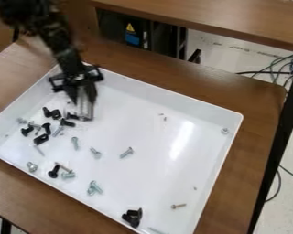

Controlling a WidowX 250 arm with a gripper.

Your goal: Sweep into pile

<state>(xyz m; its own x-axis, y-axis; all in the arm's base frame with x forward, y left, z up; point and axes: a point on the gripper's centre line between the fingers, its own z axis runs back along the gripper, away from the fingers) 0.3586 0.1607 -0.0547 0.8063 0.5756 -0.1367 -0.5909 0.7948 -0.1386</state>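
One white tray lies on the brown tabletop, its nearest corner cut off by the bottom edge. Nearest inside it are one black cluster, its parts too merged to count, and one pale screw. Beyond lie one small screw and two silver screws overlapping. Farther left, one black bolt sits among three metal fasteners. Three silver bolts spread across the middle. Beyond, toward the left wall, are about seven black pieces and several silver ones, some touching, so the count is unsure. One bolt is by the right wall. Farthest, the blurred end effector hangs over the tray beside the black pieces; its opening and any hold I cannot tell.
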